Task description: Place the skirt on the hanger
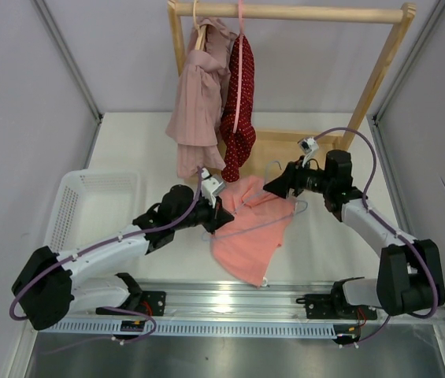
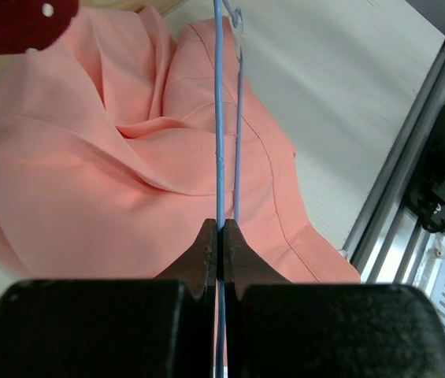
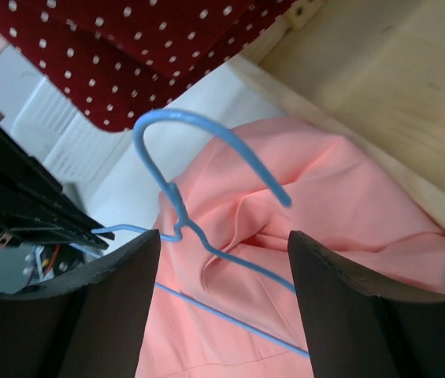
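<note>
The salmon skirt (image 1: 254,236) lies crumpled on the table in front of the rack. The thin light-blue hanger (image 1: 283,217) is held in the air above its upper part. My left gripper (image 1: 224,219) is shut on the hanger's wire at the skirt's left edge; in the left wrist view its jaws (image 2: 220,228) pinch the blue wire (image 2: 219,118) above the skirt (image 2: 88,157). My right gripper (image 1: 271,187) hovers open over the skirt's top right. In the right wrist view the hanger's hook (image 3: 183,118) and the skirt (image 3: 332,197) show between its spread fingers (image 3: 224,234), which touch neither.
A wooden rack (image 1: 285,12) stands at the back, holding a mauve striped garment (image 1: 198,102) and a dark red dotted garment (image 1: 239,94). Its wooden base (image 1: 285,150) lies just behind the skirt. A white basket (image 1: 88,205) sits at the left. A metal rail (image 1: 230,303) runs along the near edge.
</note>
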Tool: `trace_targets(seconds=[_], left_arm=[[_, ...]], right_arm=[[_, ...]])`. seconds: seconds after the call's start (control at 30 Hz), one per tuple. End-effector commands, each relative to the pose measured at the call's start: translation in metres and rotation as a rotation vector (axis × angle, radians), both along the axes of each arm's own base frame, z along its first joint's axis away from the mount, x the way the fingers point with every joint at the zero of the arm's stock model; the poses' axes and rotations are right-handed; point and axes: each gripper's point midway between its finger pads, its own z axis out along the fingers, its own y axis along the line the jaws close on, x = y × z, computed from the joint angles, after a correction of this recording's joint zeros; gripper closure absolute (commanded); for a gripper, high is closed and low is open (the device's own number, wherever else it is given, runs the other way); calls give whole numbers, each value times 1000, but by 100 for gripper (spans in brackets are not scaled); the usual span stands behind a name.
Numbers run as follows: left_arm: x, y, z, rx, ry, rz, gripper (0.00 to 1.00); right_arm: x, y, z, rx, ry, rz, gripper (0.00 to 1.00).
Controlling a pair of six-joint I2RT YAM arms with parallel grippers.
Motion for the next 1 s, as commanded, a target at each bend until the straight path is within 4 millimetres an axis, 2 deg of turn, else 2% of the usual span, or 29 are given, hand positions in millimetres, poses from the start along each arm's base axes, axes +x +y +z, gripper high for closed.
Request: trace_targets(seconds=[0.0, 0.07, 0.13, 0.3, 0.43, 0.47, 0.53, 0.57, 0.63, 0.73, 0.8, 0.87, 0.9, 0.97], left_arm=[[-8, -6, 8, -29, -15, -74, 100], [-9, -10, 8, -35, -9, -90, 100], [-9, -11, 10, -42, -12, -91, 100], [-4, -13, 8, -36, -12, -79, 100], [0, -16, 6, -41, -1, -72, 100], [1, -16, 6, -40, 2, -63, 100], [8, -13, 5, -30, 0, -19, 100], [9, -12, 6, -26, 6, -3, 100], [15, -7, 6, -11, 4, 40, 100], [19, -2, 14, -3, 3, 77, 99], [25, 5, 22, 5, -7, 134, 78], [29, 12, 39, -4, -36, 178, 55], [27, 16, 58, -42, -70, 188, 52], [24, 22, 77, -84, -103, 205, 44]], right_arm=[[-9, 22, 23, 59, -124, 168, 27], [-11, 35, 18, 36, -133, 197, 27], [-4, 42, 11, 5, -128, 194, 27], [-15, 67, 0, 2, -106, 270, 28], [-20, 70, -10, -30, -87, 248, 37], [-19, 69, -13, -44, -80, 228, 58], [-20, 65, -15, -61, -83, 202, 78], [-19, 63, -15, -71, -84, 183, 91], [-21, 60, -14, -78, -99, 165, 99], [-16, 55, -17, -106, -97, 115, 100], [-10, 51, -19, -126, -98, 70, 100], [-12, 51, -17, -147, -108, 39, 100], [-11, 50, -17, -157, -116, 25, 100], [-5, 45, -16, -196, -118, -47, 100]])
